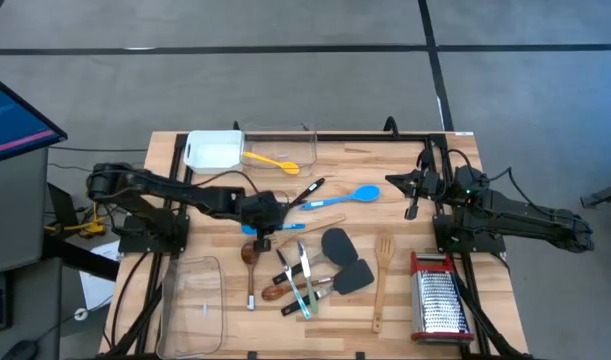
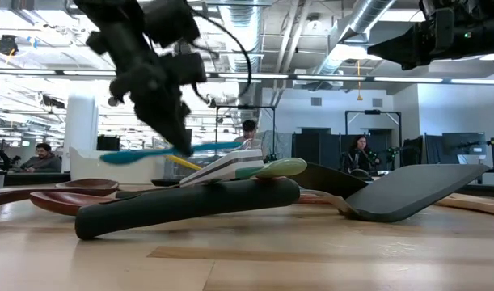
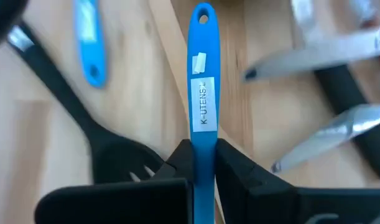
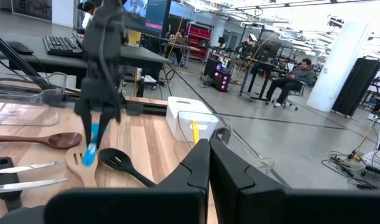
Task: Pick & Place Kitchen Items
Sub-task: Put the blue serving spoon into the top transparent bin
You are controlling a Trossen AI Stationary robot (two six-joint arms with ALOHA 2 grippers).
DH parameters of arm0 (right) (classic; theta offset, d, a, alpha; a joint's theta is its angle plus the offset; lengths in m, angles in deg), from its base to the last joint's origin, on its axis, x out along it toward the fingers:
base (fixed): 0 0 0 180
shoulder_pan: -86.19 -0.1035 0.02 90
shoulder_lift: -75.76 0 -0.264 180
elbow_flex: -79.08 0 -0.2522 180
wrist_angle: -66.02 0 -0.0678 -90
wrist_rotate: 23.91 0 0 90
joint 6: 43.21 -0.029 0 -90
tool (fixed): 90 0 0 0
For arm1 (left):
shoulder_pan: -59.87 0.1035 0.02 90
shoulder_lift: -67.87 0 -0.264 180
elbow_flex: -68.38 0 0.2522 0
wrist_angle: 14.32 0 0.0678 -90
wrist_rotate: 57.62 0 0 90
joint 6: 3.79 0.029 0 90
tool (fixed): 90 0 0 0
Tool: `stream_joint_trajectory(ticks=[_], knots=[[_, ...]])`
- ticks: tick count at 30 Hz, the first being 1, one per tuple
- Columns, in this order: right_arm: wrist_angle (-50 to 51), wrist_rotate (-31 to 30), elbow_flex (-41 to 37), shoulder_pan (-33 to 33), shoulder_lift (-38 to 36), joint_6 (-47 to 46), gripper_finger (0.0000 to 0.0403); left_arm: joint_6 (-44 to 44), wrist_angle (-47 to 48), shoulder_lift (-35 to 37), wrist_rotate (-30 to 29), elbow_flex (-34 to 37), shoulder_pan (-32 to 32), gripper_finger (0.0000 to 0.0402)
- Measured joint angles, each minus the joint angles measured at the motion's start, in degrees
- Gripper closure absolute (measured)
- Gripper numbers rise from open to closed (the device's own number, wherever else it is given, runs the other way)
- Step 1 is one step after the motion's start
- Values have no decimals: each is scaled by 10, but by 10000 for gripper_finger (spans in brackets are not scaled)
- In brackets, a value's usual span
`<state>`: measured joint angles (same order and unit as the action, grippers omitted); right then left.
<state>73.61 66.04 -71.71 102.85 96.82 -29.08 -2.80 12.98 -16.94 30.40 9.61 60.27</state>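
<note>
A blue utensil (image 3: 202,106) with a long handle is held by the left gripper (image 3: 199,163), whose two fingers are closed on the handle. In the left wrist view the handle has a small label and a hole at its far end. In the low view this blue piece (image 2: 162,152) hangs above the wood, under the dark left gripper (image 2: 178,137), so it is lifted and not lying on the table. From above, the left gripper (image 1: 263,215) is over the middle of the table (image 1: 385,310), just beside a black slotted spoon (image 1: 307,190).

Near it lies a blue spoon (image 1: 347,198) with its bowl toward the right side. Below the gripper there is a heap of other utensils: a wooden spoon (image 1: 251,262), two dark grey spatulas (image 1: 343,262) and some pieces with light handles (image 1: 300,285). A wooden spatula (image 1: 382,280) lies a little apart, to the right of the heap.

At the far edge of the table a yellow spoon (image 1: 268,160) lies in a clear tub (image 1: 280,150), beside a white tray (image 1: 213,150). Another clear tub (image 1: 193,300) stands at the near left corner. A steel grater (image 1: 440,300) with red trim lies at the near right.

The right gripper (image 1: 413,205) waits at the right side of the table, well apart from the heap, with its fingers (image 4: 199,168) closed and holding nothing.
</note>
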Motion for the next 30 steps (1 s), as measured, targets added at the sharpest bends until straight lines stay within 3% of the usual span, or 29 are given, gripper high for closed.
stream_joint_trajectory(ticks=[16,25,30], knots=[[1,0,0,4,0,0,401,23,-13,222,-136,-2,0,385],[1,0,0,12,0,0,401,131,-35,254,-233,-2,4,383],[1,0,0,15,0,-1,401,191,-87,235,-244,-2,38,385]])
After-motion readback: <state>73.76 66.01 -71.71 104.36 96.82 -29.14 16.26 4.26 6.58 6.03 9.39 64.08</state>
